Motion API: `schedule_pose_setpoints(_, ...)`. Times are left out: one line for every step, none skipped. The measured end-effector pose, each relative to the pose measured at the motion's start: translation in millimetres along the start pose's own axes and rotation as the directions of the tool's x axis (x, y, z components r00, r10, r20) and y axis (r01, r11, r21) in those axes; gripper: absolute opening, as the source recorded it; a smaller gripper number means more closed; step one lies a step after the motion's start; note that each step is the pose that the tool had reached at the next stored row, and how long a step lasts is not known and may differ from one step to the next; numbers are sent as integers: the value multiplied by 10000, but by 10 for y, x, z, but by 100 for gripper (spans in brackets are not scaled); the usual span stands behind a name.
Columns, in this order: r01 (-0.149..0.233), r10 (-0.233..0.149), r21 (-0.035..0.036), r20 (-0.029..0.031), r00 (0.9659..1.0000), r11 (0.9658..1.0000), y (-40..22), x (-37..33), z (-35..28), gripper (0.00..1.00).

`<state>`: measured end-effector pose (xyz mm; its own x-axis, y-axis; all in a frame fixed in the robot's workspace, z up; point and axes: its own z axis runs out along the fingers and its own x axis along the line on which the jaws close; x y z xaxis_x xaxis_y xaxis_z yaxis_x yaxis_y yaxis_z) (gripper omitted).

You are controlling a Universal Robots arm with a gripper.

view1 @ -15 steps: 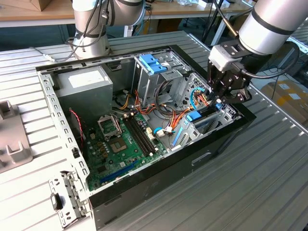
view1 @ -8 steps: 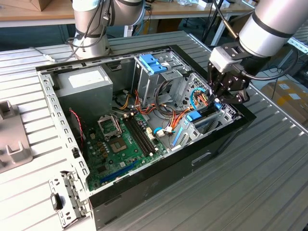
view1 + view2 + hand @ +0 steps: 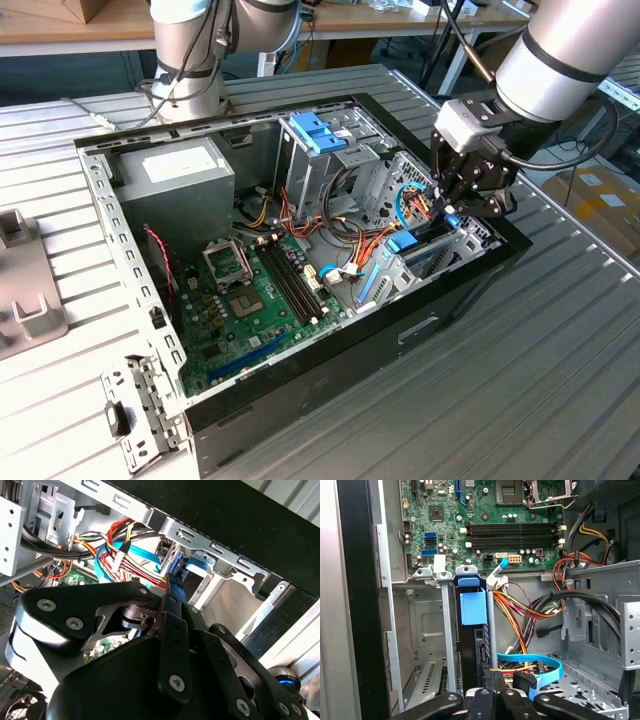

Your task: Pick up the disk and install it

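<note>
1. Standing on edge in the metal drive bay [image 3: 444, 630] at the corner of the open computer case [image 3: 330, 350], the disk [image 3: 470, 645] shows as a dark slab in the first wrist view. It has a light-blue rail along one side and a blue tab at its far end. It points toward the motherboard [image 3: 510, 510].
2. The gripper [image 3: 492, 687] sits at the disk's near end. The fingers [image 3: 172, 630] look drawn together at that end, shut with hardly a gap, though their tips are partly masked by the gripper's own body.
3. In the exterior view the gripper [image 3: 455, 210] hangs over the case corner on the exterior view's right, above the ribbed surface [image 3: 520, 400] that carries the case.
4. Handling, as a judgement: the disk is a rigid metal block, fairly heavy for its size and sensitive to knocks. It will not flex, so any tilt would probably jam it against the bay walls rather than be absorbed.
5. The plastic rails are the softer part and likely give a little. Bare metal faces could be slippery under a pinch.
6. The best hold looks to be across the thin near end, centred between the rails, so that force runs straight along the slot.
7. The orange and red cables [image 3: 520, 615] and the blue flat cable [image 3: 540, 662] lie just beside the bay and could snag.
</note>
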<state>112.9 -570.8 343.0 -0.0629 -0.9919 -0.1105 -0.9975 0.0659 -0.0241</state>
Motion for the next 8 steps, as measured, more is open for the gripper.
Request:
schedule_pose_setpoints(0,0,1,4,10000,10000,-8,-3,-25,11)
schedule_pose_setpoints(0,0,1,-15,10000,10000,-15,-6,-48,11)
schedule_pose_setpoints(1,-1,1,-14,10000,10000,-23,-8,-61,11)
schedule_pose_setpoints(0,0,1,-14,10000,10000,-31,-10,-77,11)
schedule_pose_setpoints(0,0,1,-12,10000,10000,-43,-12,-89,11)
schedule_pose_setpoints(0,0,0,-12,10000,10000,-58,-14,-98,11)
schedule_pose_setpoints(-1,1,-2,-13,10000,10000,-80,-17,-109,11)
schedule_pose_setpoints(-1,1,-4,-10,10000,10000,-103,-19,-116,11)
